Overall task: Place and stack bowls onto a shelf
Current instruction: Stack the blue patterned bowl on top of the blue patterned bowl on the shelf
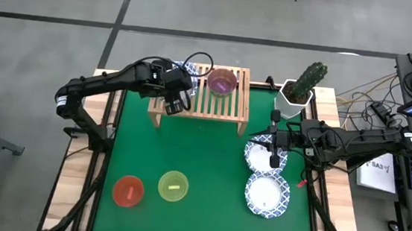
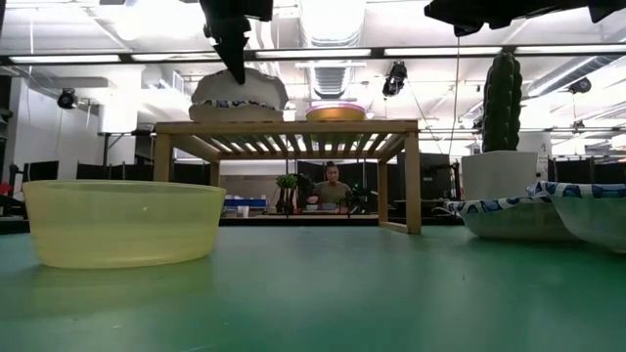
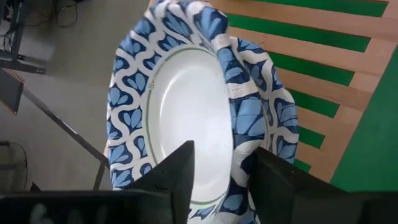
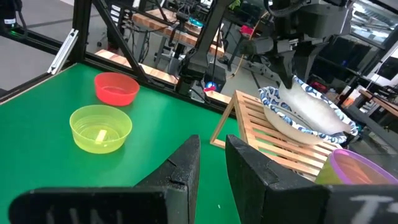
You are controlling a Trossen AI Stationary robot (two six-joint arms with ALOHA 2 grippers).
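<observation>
A white bowl with a blue patterned rim (image 1: 188, 72) sits tilted on the left end of the light-wood shelf (image 1: 232, 112), its base in another patterned bowl. My left gripper (image 1: 180, 92) is opening on it. The purple bowl (image 1: 222, 81) stands on the shelf's right half. Two more white patterned bowls (image 1: 266, 157) (image 1: 266, 194) lie on the green table at the right. My right gripper (image 1: 273, 155) hovers over the nearer-to-shelf one, open by a narrow gap and touching nothing. The yellow bowl (image 1: 173, 187) and the red bowl (image 1: 128, 191) rest near the table's near edge. A yellow-green bowl shows under the purple one. My left gripper is part open around the white bowl's wall and rim (image 3: 239, 155) on the side toward the table's near edge, one finger (image 3: 180, 177) inside the bowl and one outside. The fingers come from above, pointing down. The bowl (image 4: 305, 112) leans in the other patterned bowl, tilted.
A white pot with a tall cactus (image 1: 302, 86) stands at the table's far right corner, beside the shelf's right end. Bare slats remain between the purple bowl and the shelf's right end. Open green table (image 1: 202, 156) lies between the shelf and the near bowls.
</observation>
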